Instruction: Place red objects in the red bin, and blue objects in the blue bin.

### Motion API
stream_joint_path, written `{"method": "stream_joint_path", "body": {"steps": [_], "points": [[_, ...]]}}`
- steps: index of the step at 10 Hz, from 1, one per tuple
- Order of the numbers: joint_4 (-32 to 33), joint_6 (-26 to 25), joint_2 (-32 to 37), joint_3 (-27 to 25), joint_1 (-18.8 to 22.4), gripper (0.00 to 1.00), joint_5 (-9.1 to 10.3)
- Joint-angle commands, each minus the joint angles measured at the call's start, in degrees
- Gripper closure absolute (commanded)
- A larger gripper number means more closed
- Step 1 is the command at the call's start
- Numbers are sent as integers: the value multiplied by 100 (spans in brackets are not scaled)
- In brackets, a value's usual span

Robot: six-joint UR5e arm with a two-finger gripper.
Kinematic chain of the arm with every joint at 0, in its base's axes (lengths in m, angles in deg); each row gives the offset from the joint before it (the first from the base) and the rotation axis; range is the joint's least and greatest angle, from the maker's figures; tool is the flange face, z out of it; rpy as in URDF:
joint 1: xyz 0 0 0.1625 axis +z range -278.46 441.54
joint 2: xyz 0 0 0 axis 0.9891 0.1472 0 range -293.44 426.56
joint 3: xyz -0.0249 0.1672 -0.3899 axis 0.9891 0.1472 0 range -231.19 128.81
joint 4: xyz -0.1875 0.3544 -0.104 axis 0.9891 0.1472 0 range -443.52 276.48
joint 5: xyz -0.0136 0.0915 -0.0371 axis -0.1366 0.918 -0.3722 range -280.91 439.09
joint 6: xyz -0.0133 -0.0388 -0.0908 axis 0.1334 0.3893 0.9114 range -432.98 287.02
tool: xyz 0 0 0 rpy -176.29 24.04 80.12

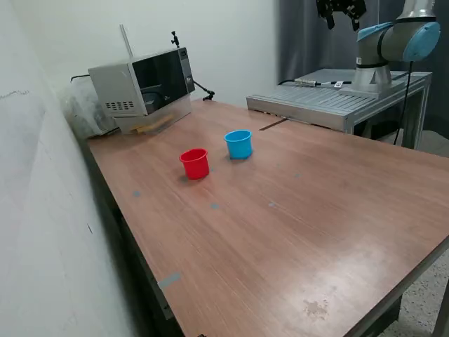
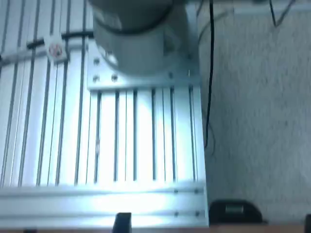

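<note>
The red bin (image 1: pixel 195 163) stands upright on the wooden table (image 1: pixel 295 232), toward the exterior view's left. The blue bin (image 1: pixel 239 144) stands just behind it and a little to the right, a small gap between them. No other loose red or blue objects show in either view, and I cannot see into the bins. My gripper (image 1: pixel 342 21) hangs high at the top of the exterior view, far above and behind the bins, open with nothing between its fingers. In the wrist view one fingertip (image 2: pixel 122 221) pokes in over the slotted metal platform (image 2: pixel 121 145).
A microwave (image 1: pixel 144 88) sits at the table's back corner by the wall. The slotted aluminium platform (image 1: pixel 330 102) adjoins the table's far edge and carries the arm's base (image 1: pixel 372 77). A black cable (image 2: pixel 210 73) hangs beside it over the floor.
</note>
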Motion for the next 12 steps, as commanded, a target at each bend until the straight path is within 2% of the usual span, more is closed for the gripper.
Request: {"method": "stream_joint_path", "body": {"steps": [1, 12], "points": [[-744, -5, 111, -11, 193, 0, 5], [-752, -5, 68, 50, 123, 0, -4]]}}
